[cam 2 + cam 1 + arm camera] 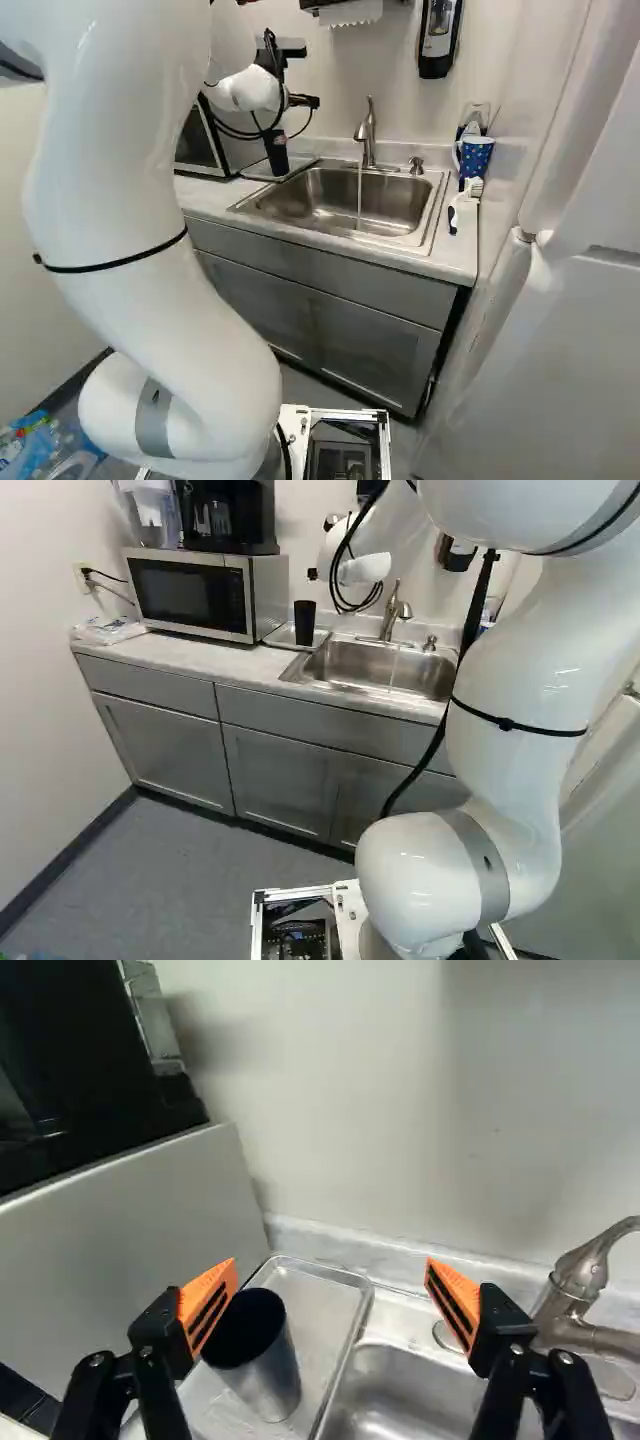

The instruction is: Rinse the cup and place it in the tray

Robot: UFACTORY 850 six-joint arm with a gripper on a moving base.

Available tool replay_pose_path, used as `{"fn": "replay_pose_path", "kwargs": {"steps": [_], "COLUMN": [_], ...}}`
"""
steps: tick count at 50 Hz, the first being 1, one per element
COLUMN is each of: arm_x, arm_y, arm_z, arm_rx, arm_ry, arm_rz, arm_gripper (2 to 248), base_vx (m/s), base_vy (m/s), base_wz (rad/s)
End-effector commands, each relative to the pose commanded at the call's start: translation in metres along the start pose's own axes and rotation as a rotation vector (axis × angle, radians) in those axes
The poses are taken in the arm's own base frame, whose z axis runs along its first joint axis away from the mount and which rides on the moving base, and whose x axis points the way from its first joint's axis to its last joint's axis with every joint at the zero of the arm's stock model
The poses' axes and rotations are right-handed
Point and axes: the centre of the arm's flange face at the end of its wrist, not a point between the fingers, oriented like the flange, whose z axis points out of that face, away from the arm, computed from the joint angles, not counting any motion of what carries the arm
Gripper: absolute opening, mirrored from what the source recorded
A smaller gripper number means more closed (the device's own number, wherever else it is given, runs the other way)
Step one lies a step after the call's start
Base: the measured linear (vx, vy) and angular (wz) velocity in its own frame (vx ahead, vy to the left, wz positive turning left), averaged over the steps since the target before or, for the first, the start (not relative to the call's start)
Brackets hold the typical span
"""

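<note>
tool [332, 1268] wide | cup [304, 623] upright in tray [325, 1305], upper middle of left base view | likely retreat: back straight off, never nudging cup | water [359, 200] running

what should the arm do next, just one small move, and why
If the rinse is done, which these views can't settle, probably ease the claw back, clear of the black cup. The cup already stands in the tray and the claw is wide open, with one finger near the cup's rim in the wrist view, so a sideways move might knock it.
</note>
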Motion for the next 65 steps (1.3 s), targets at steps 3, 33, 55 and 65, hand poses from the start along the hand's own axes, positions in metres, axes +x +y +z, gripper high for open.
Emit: {"fn": "replay_pose_path", "kwargs": {"steps": [3,33,55,65], "arm_x": [0.003,0.030,0.044,0.045], "arm_y": [0.004,0.048,0.082,0.096], "arm_z": [-0.001,-0.010,-0.014,-0.012], "arm_rx": [-0.007,-0.073,-0.127,-0.149], "arm_ry": [0.003,-0.024,-0.023,-0.021], "arm_rz": [0.000,-0.034,-0.042,-0.038], "arm_gripper": [247,247,247,247], "base_vx": [0.000,0.000,0.000,0.000], "base_vy": [0.000,0.000,0.000,0.000], "base_wz": [0.000,0.000,0.000,0.000]}}
